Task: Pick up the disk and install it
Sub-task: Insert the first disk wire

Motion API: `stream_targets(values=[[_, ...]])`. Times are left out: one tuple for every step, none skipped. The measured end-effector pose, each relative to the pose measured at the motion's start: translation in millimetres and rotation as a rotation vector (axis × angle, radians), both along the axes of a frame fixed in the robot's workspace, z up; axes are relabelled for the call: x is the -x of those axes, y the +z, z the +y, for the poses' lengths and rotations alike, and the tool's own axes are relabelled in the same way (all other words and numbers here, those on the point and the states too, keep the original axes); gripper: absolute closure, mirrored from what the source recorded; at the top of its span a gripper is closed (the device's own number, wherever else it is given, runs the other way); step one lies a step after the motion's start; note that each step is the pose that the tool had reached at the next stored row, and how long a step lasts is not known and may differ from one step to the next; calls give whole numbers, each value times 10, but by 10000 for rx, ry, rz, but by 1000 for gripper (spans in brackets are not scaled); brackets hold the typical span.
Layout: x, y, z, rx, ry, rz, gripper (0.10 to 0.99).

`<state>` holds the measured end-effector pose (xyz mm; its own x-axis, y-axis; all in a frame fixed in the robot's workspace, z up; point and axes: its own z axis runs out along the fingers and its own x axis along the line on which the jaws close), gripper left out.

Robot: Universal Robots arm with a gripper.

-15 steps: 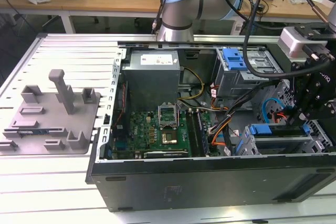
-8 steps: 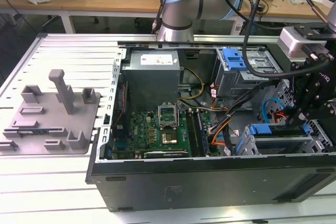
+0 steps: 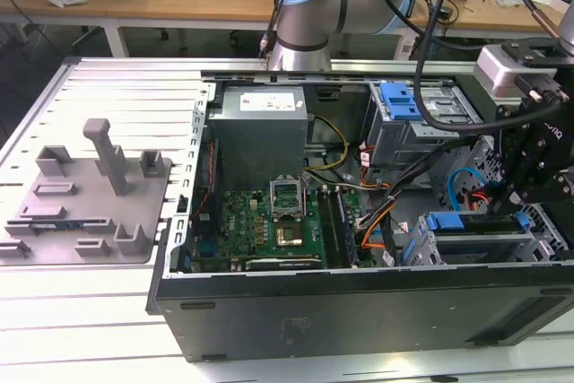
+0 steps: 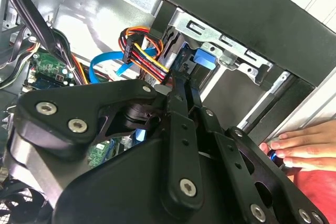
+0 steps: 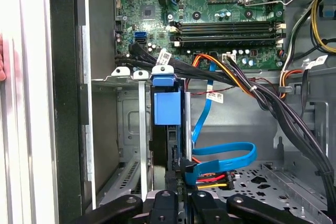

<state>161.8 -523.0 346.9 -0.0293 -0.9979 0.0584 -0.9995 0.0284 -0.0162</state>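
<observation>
Pincer [image 5: 177, 195] low inside open computer case [image 3: 359, 311], fingers drawn together, grasp unclear, disk [image 5: 168, 106] upright in drive bay just ahead, motherboard [image 5: 210, 19] beyond, hand [image 4: 299, 148] beside case wall

Even bright overhead light, glare on the white bench [image 3: 81, 311], dark case interior [image 5: 131, 145], black pincer [image 4: 181, 145] softly blurred up close

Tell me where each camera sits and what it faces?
Exterior view: off the arm, above the open computer case and grey tray.
First wrist view: on the arm, looking past the gripper at the blue latch and motherboard.
Second wrist view: behind the gripper; a person's hand is beside the case.
Both wrist views share gripper, latch, cables.
</observation>
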Motion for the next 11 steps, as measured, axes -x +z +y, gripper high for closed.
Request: stream_targets(values=[[0,-1,0,0,1,0,918],[0,-3,0,0,0,0,918],[0,-7,0,-1,0,0,918],[0,-16,0,0,1,0,918],[0,-24,0,-1,0,0,918],[0,-34,0,0,0,0,918],[0,-40,0,0,0,0,918],[-1,-44,0,0,1,0,918],[-4,-47,0,0,1,0,918],[-9,-48,0,-1,1,0,918],[-11,-52,0,0,-1,1,918]])
